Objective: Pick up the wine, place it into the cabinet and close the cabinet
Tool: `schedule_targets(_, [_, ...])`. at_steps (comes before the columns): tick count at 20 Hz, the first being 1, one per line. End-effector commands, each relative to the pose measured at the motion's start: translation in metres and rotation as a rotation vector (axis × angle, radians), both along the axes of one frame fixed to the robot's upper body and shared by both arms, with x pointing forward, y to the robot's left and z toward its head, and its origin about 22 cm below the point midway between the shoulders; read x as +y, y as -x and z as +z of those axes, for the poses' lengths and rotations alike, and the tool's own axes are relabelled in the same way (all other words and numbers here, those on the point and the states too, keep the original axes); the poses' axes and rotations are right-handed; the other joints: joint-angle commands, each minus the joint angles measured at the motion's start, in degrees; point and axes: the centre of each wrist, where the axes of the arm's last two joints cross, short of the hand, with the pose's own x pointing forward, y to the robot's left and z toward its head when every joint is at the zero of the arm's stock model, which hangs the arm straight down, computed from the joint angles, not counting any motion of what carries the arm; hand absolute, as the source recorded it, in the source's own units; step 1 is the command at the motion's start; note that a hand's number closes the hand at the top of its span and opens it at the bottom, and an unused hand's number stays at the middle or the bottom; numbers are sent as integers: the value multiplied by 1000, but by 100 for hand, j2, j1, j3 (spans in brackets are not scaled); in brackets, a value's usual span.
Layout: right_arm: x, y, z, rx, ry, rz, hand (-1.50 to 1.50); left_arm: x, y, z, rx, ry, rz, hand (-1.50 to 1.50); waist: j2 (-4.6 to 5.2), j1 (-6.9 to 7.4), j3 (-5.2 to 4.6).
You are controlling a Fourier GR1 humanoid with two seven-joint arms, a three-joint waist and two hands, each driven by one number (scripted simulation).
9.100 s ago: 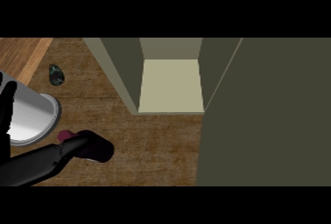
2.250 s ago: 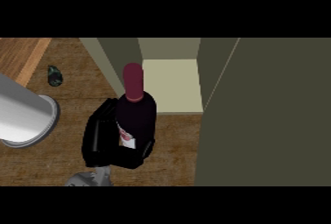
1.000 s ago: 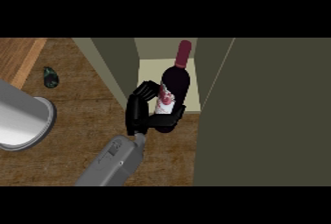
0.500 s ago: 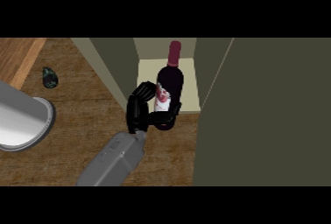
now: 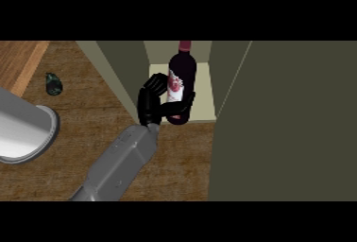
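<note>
The wine bottle (image 5: 182,71) is dark with a maroon cap and a white and pink label. It leans in the open cabinet's mouth, base over the front edge of the pale shelf (image 5: 203,97) and neck pointing inward. My right hand (image 5: 150,101) is curled round the bottle's lower half from the left, and its grey forearm runs down to the lower edge. The olive cabinet door (image 5: 286,123) stands open at the right. A grey-white cylinder stands at the left edge; my left arm is out of view.
The cabinet's left wall (image 5: 120,71) stands right beside my right hand. A small dark green object (image 5: 53,83) lies on the wooden counter (image 5: 178,163) at the upper left. A lighter wooden strip (image 5: 20,61) runs along the far left.
My right hand has carried the bottle up from the counter to the cabinet opening. In the last half second it edged a little farther in. The grey-white cylinder has stayed put.
</note>
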Motion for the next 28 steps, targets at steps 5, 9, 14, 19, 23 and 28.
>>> schedule_targets(5, [-12, 40, 28, -60, -46, 67, -150, -8, -29, 27, 4, 6, 33, 150, -1, -31, 3])
schedule_targets(9, [-10, 36, 21, -55, -64, 86, -150, -8, -43, 38, 19, -13, 53, 150, 13, -76, 3])
schedule_targets(14, [-9, 27, 17, -51, -57, 54, -150, 13, -61, 46, -23, -125, 93, 150, 22, -6, 2])
schedule_targets(19, [-10, 28, 15, -35, -56, 76, -150, 14, -73, 61, -9, -224, 177, 150, 27, -46, 5])
schedule_targets(23, [-6, 21, 9, -37, -69, 70, -150, 26, -82, 68, -1, -383, 268, -150, 48, -115, 8])
schedule_targets(28, [-4, 24, 11, -41, -68, 79, -150, 40, -79, 51, 42, -443, 249, -150, 76, -134, 1])
